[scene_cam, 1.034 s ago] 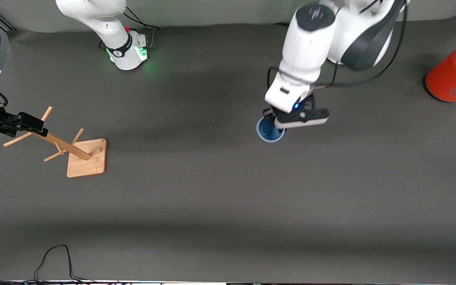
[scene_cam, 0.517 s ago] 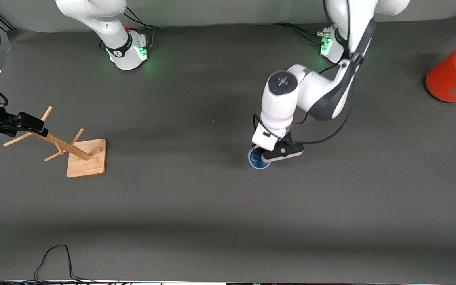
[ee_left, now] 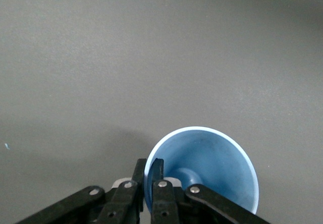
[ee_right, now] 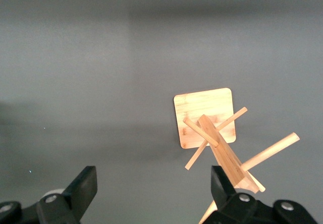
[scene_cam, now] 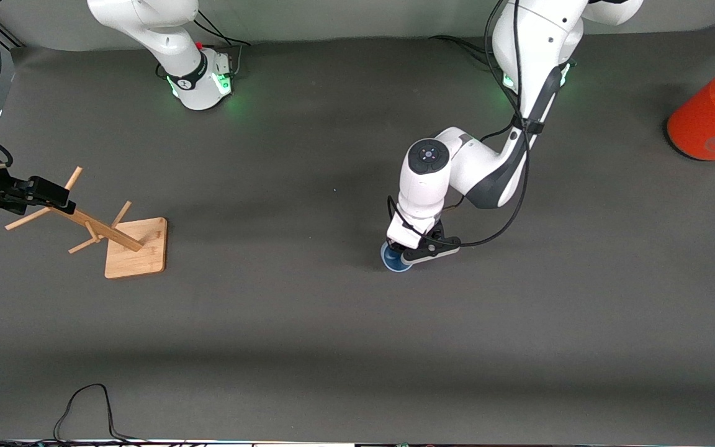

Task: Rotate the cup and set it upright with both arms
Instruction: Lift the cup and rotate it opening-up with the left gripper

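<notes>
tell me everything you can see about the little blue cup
The small pale-blue handleless cup looks like matte plastic, with a round open mouth that tapers to a narrower base. It is held upright, mouth up, just above the dark grey table mat near the table's middle, nothing visible inside. The left arm's black gripper is shut on its rim, one finger inside the wall and one outside. Nothing else touches it.

Robot lab, 2 bench-mounted arms (scene_cam: 457,167), grey mat (scene_cam: 308,347)

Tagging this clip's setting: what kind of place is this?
Likely a robot lab bench: two arms bolted to a grey-matted table, loose cables, props only. Left gripper pinches a cup; right gripper waits open above a wooden rack.
</notes>
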You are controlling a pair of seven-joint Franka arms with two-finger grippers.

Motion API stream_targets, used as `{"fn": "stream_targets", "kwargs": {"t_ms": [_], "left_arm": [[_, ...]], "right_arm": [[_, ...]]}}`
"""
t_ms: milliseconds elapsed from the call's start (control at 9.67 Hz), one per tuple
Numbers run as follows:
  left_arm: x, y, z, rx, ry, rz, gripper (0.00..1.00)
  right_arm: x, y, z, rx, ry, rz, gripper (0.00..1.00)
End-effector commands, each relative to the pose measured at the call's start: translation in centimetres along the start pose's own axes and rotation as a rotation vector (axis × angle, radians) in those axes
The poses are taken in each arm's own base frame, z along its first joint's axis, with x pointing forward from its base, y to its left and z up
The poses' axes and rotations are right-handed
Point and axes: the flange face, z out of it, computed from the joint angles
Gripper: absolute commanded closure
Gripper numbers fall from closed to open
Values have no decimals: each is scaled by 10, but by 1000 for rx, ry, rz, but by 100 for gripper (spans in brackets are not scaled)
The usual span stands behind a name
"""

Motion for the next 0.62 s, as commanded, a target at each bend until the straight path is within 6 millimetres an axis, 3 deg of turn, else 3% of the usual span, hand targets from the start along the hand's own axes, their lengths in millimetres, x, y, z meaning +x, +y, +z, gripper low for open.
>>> {"fn": "stream_targets", "kwargs": {"t_ms": [0,517], "left_arm": [[-11,12,1,0,13,-19,100],[-37,24,8,44,130,-85,100]], "right_arm": [[-1,1,-1,-8,9,-21,0],[-1,1,-1,-8,9,-21,0]]}}
